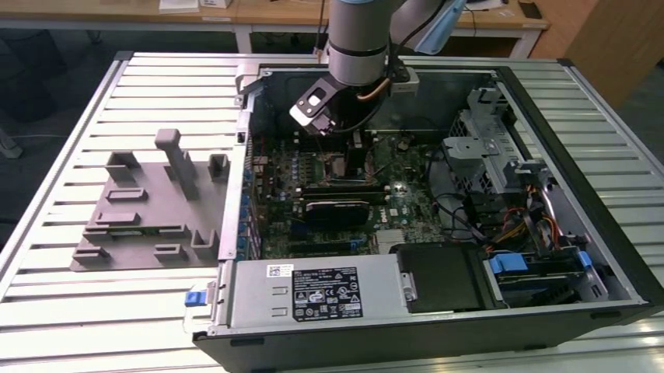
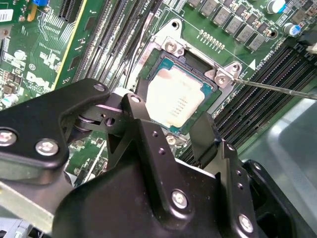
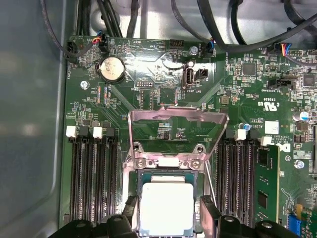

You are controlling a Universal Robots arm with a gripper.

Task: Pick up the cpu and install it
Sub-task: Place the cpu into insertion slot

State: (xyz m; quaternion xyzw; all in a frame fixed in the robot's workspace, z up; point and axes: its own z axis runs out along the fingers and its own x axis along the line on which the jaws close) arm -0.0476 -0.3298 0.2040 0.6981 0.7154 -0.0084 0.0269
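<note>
The cpu point(image 3: 166, 206), a flat square chip with a silvery top, lies inside the black-framed socket point(image 3: 140, 174) on the green motherboard point(image 3: 148, 79). It also shows in the second wrist view, where the cpu point(image 2: 176, 99) sits level in the socket frame. My gripper point(image 3: 168, 212) hangs right over it, one black finger on each side of the chip with a narrow gap at each edge, so it stands open. In the exterior view the gripper point(image 1: 332, 130) reaches down into the open computer case point(image 1: 612, 233).
The socket's metal load plate point(image 3: 176, 124) is tipped up and its thin lever point(image 2: 277, 88) sticks out sideways. Memory slots point(image 3: 91, 173) flank the socket. Cables point(image 3: 114, 20) run nearby. A grey plastic tray point(image 1: 145, 210) sits on the slatted table point(image 1: 62, 311) at the exterior view's left.
</note>
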